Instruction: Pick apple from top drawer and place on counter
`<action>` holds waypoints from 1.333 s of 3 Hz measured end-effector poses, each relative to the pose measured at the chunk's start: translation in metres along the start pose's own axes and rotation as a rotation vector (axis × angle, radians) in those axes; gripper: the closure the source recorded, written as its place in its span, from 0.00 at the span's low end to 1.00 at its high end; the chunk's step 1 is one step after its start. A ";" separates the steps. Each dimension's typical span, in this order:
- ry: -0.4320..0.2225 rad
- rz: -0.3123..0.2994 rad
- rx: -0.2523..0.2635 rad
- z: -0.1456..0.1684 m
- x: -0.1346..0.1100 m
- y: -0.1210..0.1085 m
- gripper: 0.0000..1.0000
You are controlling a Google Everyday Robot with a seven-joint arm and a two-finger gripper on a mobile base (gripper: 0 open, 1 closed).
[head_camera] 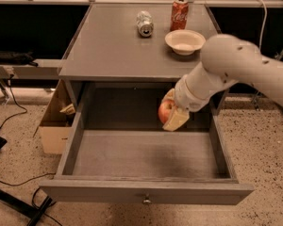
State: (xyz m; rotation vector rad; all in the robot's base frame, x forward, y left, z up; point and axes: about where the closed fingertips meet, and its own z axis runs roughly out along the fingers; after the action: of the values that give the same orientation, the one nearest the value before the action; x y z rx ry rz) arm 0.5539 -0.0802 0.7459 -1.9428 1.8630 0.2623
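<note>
The red apple with yellowish patches sits between the cream fingers of my gripper, which is shut on it. The gripper holds the apple in the air above the open top drawer, near its back right, just below the front edge of the counter. The white arm comes in from the right and covers part of the counter's right front corner. The drawer's front panel has a small round knob.
On the counter stand a red soda can, a silver can lying on its side and a cream bowl. A cardboard box sits on the floor left of the cabinet. Black cables lie at the lower left.
</note>
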 end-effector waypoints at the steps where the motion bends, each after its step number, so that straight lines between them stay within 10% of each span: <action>1: 0.075 -0.105 0.069 -0.090 -0.068 -0.035 1.00; 2: 0.115 -0.136 0.055 -0.128 -0.124 -0.063 1.00; 4: 0.086 -0.055 -0.143 -0.067 -0.205 -0.119 1.00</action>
State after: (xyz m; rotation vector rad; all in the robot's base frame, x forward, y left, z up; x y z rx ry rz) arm 0.6444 0.0757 0.9135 -2.1292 1.8875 0.3069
